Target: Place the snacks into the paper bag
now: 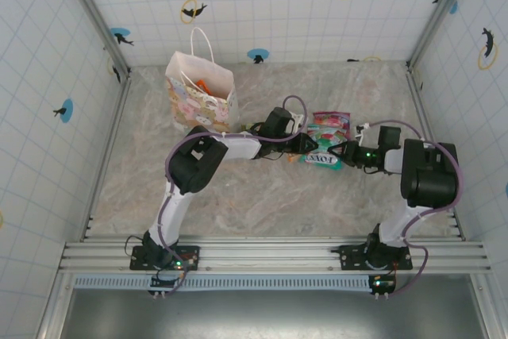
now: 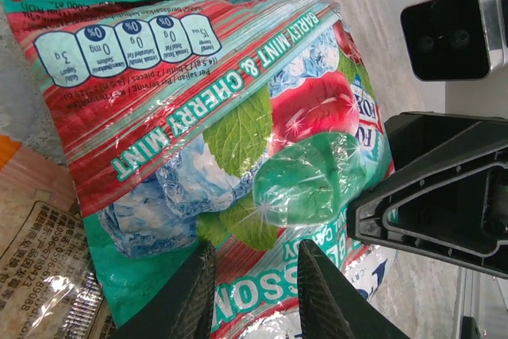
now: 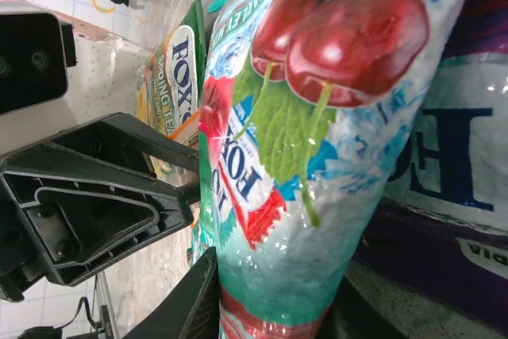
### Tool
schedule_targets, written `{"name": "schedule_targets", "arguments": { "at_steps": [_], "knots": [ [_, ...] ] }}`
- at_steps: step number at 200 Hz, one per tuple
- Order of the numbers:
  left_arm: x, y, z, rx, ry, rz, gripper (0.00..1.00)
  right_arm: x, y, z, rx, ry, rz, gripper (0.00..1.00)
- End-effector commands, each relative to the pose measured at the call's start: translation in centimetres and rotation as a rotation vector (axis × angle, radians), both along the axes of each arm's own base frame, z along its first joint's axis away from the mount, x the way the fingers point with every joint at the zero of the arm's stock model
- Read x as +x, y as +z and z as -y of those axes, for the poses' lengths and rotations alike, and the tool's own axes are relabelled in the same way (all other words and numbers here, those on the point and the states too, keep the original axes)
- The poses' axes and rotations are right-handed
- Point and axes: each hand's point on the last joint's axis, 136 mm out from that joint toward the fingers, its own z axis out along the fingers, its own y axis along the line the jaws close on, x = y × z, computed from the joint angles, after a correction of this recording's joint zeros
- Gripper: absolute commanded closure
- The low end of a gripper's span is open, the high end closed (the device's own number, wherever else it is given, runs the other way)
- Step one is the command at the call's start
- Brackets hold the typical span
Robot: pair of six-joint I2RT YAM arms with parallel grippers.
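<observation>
Both arms meet over the marble-look tabletop [image 1: 262, 196] on one crinkly teal-and-red foil mint packet [image 2: 238, 132]. The left gripper [image 2: 258, 295] stands narrow, its two black fingers [image 2: 194, 299] pinching the mint packet's lower edge. The right gripper [image 3: 274, 307] is narrow too, and the bulging foil fills the gap between its fingers. Each looks to have hold of the same snack. It sits at the near edge of the heap of other bright snack packets [image 1: 331, 126], well apart from the upright white paper bag [image 1: 198, 101] at the back left.

The risk, to my eye, is a tug-of-war. If one arm pulls away while the other grips, the foil could tear or slip free and drop. The slick film may also slide out of a shallow edge pinch on the way over. Carried flat, the mint packet could catch the rim or the thin handles and tip the light bag.
</observation>
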Motion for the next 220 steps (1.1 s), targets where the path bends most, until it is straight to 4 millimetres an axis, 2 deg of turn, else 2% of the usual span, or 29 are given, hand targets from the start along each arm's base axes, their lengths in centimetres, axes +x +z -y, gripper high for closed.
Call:
{"name": "schedule_targets", "arguments": {
  "at_steps": [1, 47, 67, 130, 213, 220],
  "knots": [
    [0.0, -0.1, 0.3, 0.009, -0.003, -0.001, 0.69, 0.5, 1.4, -0.3, 0.019, 0.026, 0.065, 0.73],
    [-0.1, 2.4, -0.4, 0.012, 0.003, 0.058, 0.69, -0.2, 2.5, 0.7, -0.011, -0.018, 0.098, 0.87],
    [-0.3, 3.5, -0.9, 0.014, 0.006, 0.077, 0.68, -0.6, 3.1, 0.9, -0.033, -0.035, 0.119, 0.90],
    [-2.5, 6.5, -4.9, 0.079, 0.038, 0.135, 0.67, -1.3, 6.9, 1.4, -0.080, -0.103, 0.225, 0.96],
    [-7.2, 7.8, -11.2, 0.168, 0.066, 0.124, 0.65, -2.1, 11.9, -2.3, -0.142, -0.122, 0.380, 0.97],
    [-7.8, 6.9, -12.2, 0.194, 0.077, 0.110, 0.64, -2.2, 12.3, -2.7, -0.142, -0.125, 0.394, 0.97]
  ]
}}
